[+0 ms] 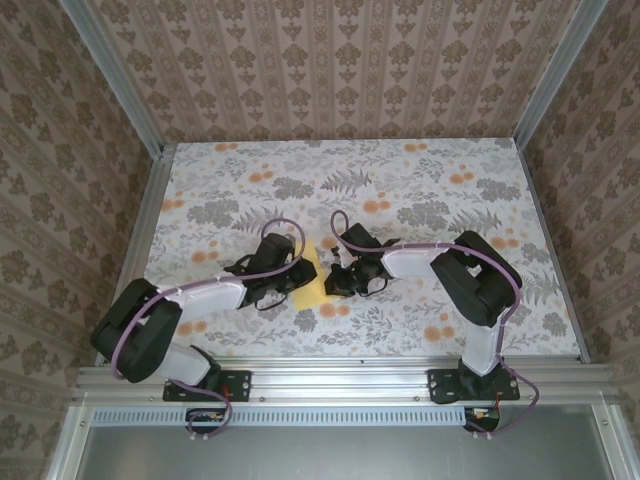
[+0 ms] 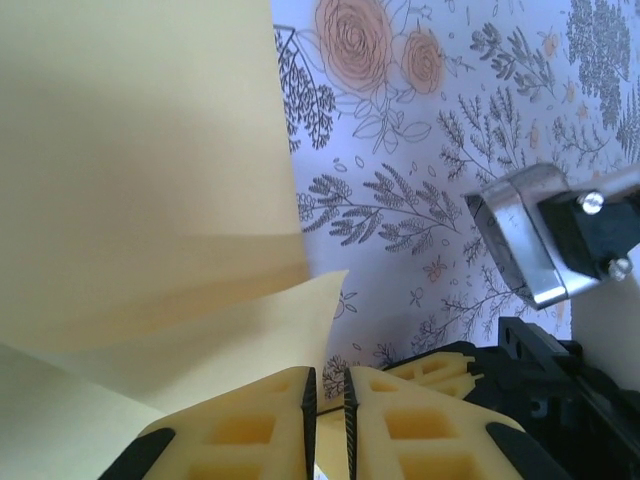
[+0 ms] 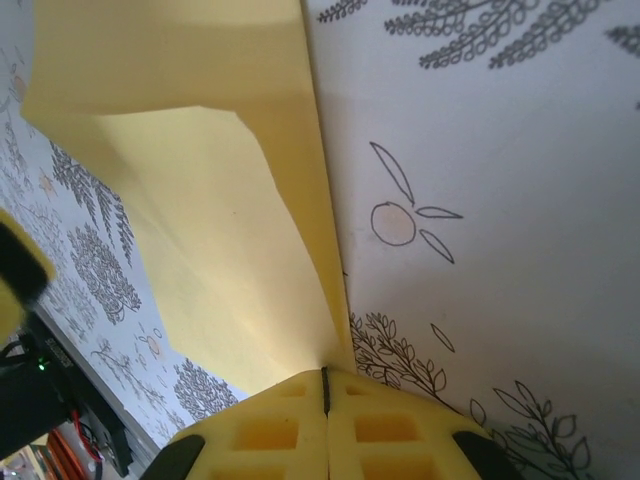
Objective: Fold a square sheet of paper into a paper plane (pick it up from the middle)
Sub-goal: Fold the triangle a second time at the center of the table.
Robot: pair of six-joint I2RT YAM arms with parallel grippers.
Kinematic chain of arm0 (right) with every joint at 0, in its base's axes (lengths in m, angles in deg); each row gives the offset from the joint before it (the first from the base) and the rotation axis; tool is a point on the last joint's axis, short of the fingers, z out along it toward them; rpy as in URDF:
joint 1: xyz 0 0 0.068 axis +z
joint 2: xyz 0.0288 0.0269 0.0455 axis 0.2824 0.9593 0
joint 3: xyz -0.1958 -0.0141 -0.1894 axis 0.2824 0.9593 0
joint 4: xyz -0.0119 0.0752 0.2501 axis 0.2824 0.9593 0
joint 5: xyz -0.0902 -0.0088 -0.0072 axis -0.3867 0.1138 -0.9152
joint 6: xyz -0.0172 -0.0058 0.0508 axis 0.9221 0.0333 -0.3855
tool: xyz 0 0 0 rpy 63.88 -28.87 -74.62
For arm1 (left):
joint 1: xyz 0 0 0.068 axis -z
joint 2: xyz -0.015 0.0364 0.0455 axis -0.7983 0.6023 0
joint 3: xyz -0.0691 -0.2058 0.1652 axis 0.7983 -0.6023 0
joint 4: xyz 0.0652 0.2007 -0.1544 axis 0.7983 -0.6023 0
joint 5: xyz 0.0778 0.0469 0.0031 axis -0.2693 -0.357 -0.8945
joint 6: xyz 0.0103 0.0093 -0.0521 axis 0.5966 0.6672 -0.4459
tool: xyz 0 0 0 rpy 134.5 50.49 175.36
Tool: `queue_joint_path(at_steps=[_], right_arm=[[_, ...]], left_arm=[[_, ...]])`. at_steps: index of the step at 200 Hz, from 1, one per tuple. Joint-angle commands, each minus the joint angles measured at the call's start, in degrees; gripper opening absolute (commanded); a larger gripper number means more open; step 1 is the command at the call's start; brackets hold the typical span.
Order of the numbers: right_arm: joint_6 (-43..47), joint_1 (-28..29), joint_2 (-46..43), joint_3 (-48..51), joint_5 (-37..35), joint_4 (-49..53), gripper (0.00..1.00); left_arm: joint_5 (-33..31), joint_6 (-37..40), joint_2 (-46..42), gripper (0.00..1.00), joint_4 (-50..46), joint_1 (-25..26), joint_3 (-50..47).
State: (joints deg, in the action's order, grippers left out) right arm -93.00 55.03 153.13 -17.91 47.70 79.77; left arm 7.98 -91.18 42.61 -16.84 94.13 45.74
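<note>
Two robot arms meet over the middle of a flower-printed table (image 1: 420,190). Between them lies the sheet of paper (image 1: 312,285), pale yellow and already partly folded, with one flap lying over the rest.

In its own wrist view, the right gripper (image 3: 325,372) is closed tight. The paper narrows to a point that runs straight into the seam between its fingers, so we judge that it is pinching the sheet at an edge. The left gripper (image 2: 326,372) has its pads a narrow slit apart, too wide to be pinching paper this thin, so we read it as open and holding nothing. The sheet rises just beside it on the left.

The step in hand looks like setting or tightening a fold. To do it well, we would keep the right pinch firm and low, so the sheet cannot swing. We would line the flap's edge up with the layer below before pressing. The left gripper should come onto the paper from above, not from the side, because a sideways push would drag the fold askew or wrinkle it.

Counting things, we find one sheet of paper, two arms, two grippers with two fingers each, and one table.
</note>
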Motion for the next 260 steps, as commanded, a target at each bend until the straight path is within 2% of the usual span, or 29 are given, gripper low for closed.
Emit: queue_joint_path(at_steps=[1, 44, 100, 165, 197, 260], right_arm=[[-2.55, 0.55, 3.01, 1.82, -2.43, 2.0, 0.05], [-4.11, 0.91, 4.07, 1.96, -3.61, 2.54, 0.02], [-3.0, 1.61, 3.94, 2.98, -4.55, 2.56, 0.01], [6.12, 4.95, 3.6, 3.14, -15.04, 10.6, 0.06], [7.35, 6.28, 4.62, 3.63, -17.98, 12.35, 0.05], [7.11, 6.45, 4.91, 4.35, -18.13, 12.4, 0.06]], left_arm=[[1.16, -2.13, 1.02, 0.17, 2.69, 1.57, -1.61], [0.32, -4.41, 6.03, 0.12, 4.75, 3.62, -1.61], [-3.1, -6.08, 7.89, 0.09, 2.75, 3.99, -2.23], [-6.36, -7.22, 6.95, 0.08, -1.81, 3.83, -2.14], [-6.44, -7.46, 6.53, 0.08, -2.12, 2.88, -2.14], [-6.03, -4.94, 3.11, 0.09, -5.25, -2.26, -2.95]])
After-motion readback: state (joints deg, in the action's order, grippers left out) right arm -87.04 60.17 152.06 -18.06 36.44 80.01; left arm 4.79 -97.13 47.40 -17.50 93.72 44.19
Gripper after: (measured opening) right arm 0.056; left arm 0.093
